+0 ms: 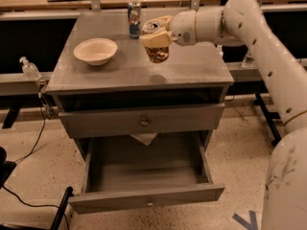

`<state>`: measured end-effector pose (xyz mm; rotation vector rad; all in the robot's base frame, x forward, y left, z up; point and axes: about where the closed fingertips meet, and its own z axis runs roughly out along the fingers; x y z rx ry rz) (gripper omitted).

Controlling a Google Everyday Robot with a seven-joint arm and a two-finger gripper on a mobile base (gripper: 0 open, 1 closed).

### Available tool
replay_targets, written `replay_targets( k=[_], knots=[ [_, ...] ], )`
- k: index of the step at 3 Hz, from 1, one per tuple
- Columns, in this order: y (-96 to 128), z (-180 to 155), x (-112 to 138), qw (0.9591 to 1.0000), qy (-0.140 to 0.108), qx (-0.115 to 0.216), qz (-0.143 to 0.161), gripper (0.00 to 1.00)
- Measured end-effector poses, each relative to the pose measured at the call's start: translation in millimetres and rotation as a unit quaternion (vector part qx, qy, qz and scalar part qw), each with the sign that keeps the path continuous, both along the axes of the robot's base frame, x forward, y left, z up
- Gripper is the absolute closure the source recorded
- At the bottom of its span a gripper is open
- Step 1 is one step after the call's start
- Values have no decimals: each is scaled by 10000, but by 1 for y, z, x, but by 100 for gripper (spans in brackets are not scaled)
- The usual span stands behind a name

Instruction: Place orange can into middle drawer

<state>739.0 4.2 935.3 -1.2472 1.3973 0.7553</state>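
Observation:
The orange can is held in my gripper, slightly tilted and a little above the grey cabinet top, right of centre. The fingers are closed around the can's upper part, and its silver top shows beside them. My white arm reaches in from the right. The middle drawer is pulled out below, low in the view, and its shallow inside holds nothing. The upper drawer, with its taller front and round knob, is shut.
A white bowl sits on the left of the cabinet top. A slim blue-and-silver can stands at the back, close behind the gripper. A clear pump bottle stands on a ledge at the left. A scrap of white paper hangs under the upper drawer.

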Motion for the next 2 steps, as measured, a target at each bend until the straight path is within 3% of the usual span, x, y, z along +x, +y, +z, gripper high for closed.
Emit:
replay_targets(
  k=[1,2],
  knots=[
    [-37,41,-53,9980,-402,-481,60,100],
    [-71,44,-101,9952,-325,-876,-306,100]
  ],
)
